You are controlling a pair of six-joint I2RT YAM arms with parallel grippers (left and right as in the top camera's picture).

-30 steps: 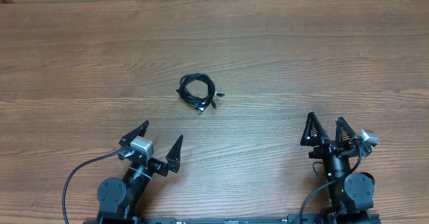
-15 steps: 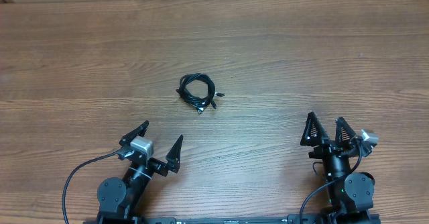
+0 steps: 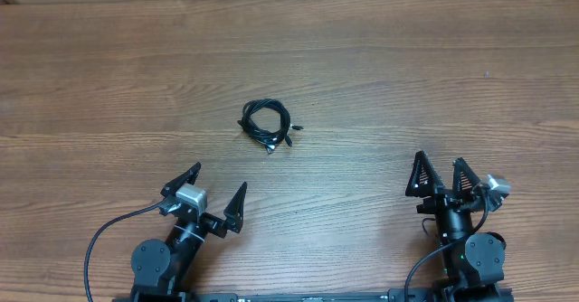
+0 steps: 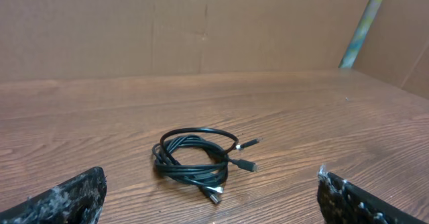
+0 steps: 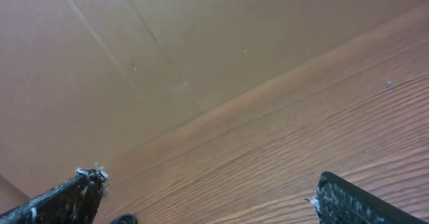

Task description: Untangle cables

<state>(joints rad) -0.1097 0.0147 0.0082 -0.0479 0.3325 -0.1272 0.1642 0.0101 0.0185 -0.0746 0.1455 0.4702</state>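
The cables (image 3: 267,126) lie as one small bundle of thin black loops on the wooden table, left of centre, with silver-tipped plugs sticking out to the right and front. In the left wrist view the cables (image 4: 194,160) rest straight ahead, beyond the fingertips (image 4: 87,190). My left gripper (image 3: 218,177) is open, near the front edge and pointing toward the bundle, well short of it. My right gripper (image 3: 440,159) stands open at the front right, far from the bundle, holding nothing. In the right wrist view its fingers (image 5: 342,200) frame bare table, and a black curve (image 5: 124,218) barely shows at the bottom left.
A cardboard wall (image 4: 201,23) runs along the table's far edge, with a pale green strip (image 4: 363,23) leaning at the right. A thick black robot wire (image 3: 99,239) loops beside the left arm base.
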